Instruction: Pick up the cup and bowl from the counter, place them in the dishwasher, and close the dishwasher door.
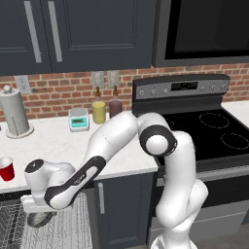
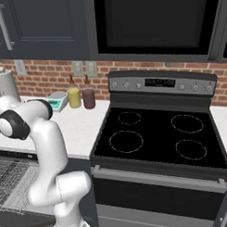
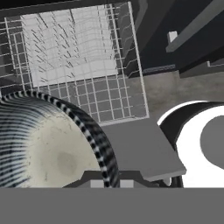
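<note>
Gripper clamped tight on the rim of the bowl, fingers pinching the near edge so the bowl hung off to one side of the hand, open face up toward the hand camera. Seen from the left base camera, hand parked low at the counter's front edge, bowl dangling right over the dishwasher rack. Straight below in the hand view: wire rack pulled out over the dropped dishwasher door. So basically a straight-down move left, probably just lowering and letting go, with the bowl already sitting above the grid rather than beside it. Could snag tilted on the tines, hard to call from here.

Cup sitting upright on the counter, off to the left of the hand and higher up, near the front edge, well apart from the bowl. Guessing that one's next, then the door. Farther back on the counter: scale, yellow jar, maroon jar, paper towel roll. Stove off to the right.
</note>
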Robot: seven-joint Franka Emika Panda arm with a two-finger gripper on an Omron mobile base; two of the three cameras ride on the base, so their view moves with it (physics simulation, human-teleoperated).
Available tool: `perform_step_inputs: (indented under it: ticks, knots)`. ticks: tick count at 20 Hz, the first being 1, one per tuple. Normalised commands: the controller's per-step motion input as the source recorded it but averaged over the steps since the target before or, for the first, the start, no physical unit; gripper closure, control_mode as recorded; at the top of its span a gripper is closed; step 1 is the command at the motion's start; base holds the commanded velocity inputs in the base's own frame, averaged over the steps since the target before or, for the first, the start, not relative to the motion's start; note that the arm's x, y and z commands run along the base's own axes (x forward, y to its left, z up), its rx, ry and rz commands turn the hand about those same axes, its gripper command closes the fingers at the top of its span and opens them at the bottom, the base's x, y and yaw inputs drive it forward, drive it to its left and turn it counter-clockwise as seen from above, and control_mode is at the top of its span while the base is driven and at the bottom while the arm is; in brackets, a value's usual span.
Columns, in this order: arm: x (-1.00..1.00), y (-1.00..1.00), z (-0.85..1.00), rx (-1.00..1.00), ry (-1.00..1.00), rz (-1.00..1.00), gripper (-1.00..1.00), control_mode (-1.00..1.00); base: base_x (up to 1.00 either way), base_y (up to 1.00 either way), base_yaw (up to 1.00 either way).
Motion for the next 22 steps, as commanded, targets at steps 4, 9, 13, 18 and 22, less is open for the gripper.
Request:
perform_step_inputs:
  ticks: [4,9,13,18,22]
  knots:
    - [0.0,0.0,-0.29,0.0,0.0,0.0,1.0,-1.0,0.0,0.0,0.0]
    - [0.0,0.0,-0.6,-0.03,0.0,0.0,1.0,-1.0,0.0,0.0,0.0]
    - [0.0,0.0,-0.74,-0.04,0.0,0.0,1.0,-1.0,0.0,0.0,0.0]
    - [0.0,0.0,-0.63,-0.03,0.0,0.0,1.0,-1.0,0.0,0.0,0.0]
    - [0.0,0.02,-0.42,-0.03,0.0,0.0,1.0,-1.0,0.0,0.0,0.0]
